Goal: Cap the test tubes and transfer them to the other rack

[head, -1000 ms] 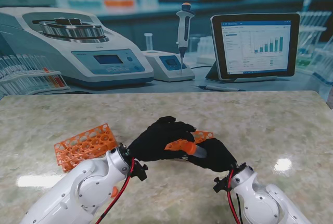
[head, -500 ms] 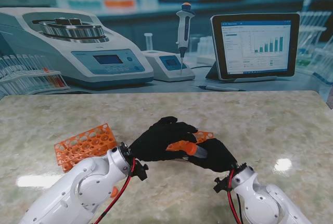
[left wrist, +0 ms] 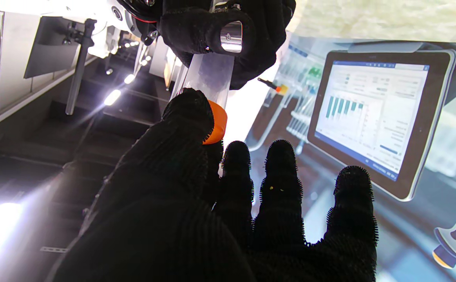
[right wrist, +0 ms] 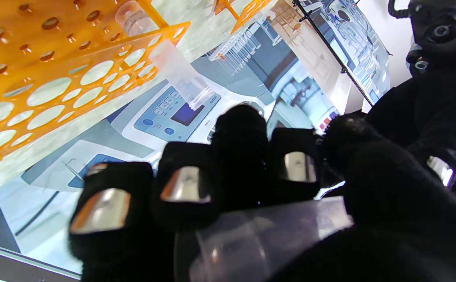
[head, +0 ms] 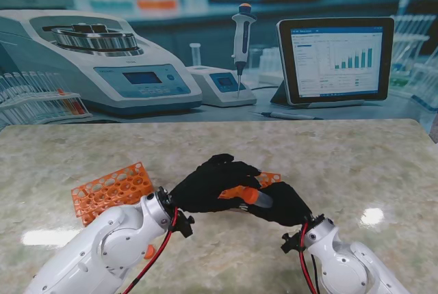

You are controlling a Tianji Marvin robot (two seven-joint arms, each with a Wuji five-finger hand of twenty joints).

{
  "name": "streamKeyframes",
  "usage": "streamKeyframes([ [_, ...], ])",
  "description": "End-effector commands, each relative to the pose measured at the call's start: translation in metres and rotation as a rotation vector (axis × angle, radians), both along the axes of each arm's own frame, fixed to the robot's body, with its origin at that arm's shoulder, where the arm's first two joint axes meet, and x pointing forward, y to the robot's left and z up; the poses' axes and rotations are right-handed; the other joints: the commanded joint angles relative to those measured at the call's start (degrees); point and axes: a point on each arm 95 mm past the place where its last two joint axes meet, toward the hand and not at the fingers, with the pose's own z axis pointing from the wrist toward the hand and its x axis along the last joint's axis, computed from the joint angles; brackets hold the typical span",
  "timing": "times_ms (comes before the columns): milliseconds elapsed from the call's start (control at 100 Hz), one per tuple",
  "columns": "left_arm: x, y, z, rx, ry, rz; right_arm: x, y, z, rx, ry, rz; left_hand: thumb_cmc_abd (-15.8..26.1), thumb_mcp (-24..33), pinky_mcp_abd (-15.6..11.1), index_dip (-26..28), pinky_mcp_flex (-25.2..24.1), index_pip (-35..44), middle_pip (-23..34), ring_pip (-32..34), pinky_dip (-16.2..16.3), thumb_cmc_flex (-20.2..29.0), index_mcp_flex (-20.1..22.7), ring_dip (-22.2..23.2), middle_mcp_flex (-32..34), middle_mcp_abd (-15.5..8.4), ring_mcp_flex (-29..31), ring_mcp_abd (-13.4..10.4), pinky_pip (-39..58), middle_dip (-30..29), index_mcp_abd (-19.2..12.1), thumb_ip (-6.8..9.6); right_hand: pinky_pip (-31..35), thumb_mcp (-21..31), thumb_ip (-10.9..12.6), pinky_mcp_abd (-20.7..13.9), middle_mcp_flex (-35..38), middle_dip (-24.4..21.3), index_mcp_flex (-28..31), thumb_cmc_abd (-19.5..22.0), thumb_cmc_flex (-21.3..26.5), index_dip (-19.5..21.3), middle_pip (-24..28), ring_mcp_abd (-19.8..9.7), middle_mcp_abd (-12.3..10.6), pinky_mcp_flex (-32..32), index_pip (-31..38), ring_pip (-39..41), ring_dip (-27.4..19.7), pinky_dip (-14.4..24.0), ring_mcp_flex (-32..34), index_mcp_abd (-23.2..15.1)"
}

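My two black-gloved hands meet over the table's middle. A clear test tube [left wrist: 208,76] lies across my right hand [head: 286,203], whose fingers [right wrist: 185,184] are wrapped round the tube [right wrist: 259,235]. My left hand [head: 211,184] is part open at the orange cap [head: 250,197] at the tube's mouth. Its thumb [left wrist: 185,117] presses on the cap [left wrist: 217,122], and its other fingers stand straight. One orange rack [head: 109,190] lies to my left. A second orange rack [head: 269,178], partly hidden behind the hands, holds another clear tube [right wrist: 181,74].
Beyond the table's far edge are a centrifuge [head: 102,61], a small instrument with a pipette [head: 241,41], a tablet [head: 335,58] showing charts and a pen [head: 287,115]. Racks of tubes [head: 37,102] sit at the far left.
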Motion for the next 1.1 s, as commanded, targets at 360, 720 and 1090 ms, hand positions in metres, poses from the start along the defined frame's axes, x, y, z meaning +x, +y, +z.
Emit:
streamKeyframes([
  [360,-0.0019,-0.0012,0.0041,0.015,-0.011,-0.019,-0.0031,0.0058,0.0008,0.008,0.003,0.014,3.7,19.0,0.3,0.6,-1.0,4.6,-1.0,-1.0,1.1,12.9,0.0,-1.1,-1.8,-0.4,-2.0,0.2,0.0,-2.4,-22.5,3.39,1.5,0.3,-0.4,0.5,1.1,0.3,2.9,3.1,1.8,0.8,0.1,-3.9,0.2,0.9,-0.4,6.7,2.7,0.3,0.8,-0.4],
  [720,-0.0034,0.0047,0.0087,0.011,-0.009,-0.012,-0.0031,0.0058,0.0006,0.007,0.003,0.016,6.6,7.5,0.1,-1.2,-1.6,1.6,-1.5,-1.4,1.2,10.6,-1.2,-1.2,-2.6,0.0,-3.0,0.5,-0.9,-2.7,-20.4,5.04,1.4,0.3,-0.4,0.5,1.1,0.3,2.9,3.0,1.9,0.8,0.1,-3.7,0.2,0.9,-0.4,6.6,2.6,0.3,0.8,-0.4],
  [1090,-0.0066,0.0081,0.0112,-0.002,0.006,-0.016,-0.003,0.0064,0.0002,0.006,0.006,0.017,11.5,-8.3,0.0,-5.1,-2.3,-5.6,-2.3,-1.9,1.9,3.0,0.7,-1.2,-3.6,1.0,-4.0,0.8,-2.5,-2.5,-11.3,6.32,1.4,0.3,-0.4,0.5,1.0,0.3,2.9,3.1,1.8,0.8,0.1,-3.6,0.2,0.9,-0.5,6.6,2.6,0.3,0.8,-0.4],
])
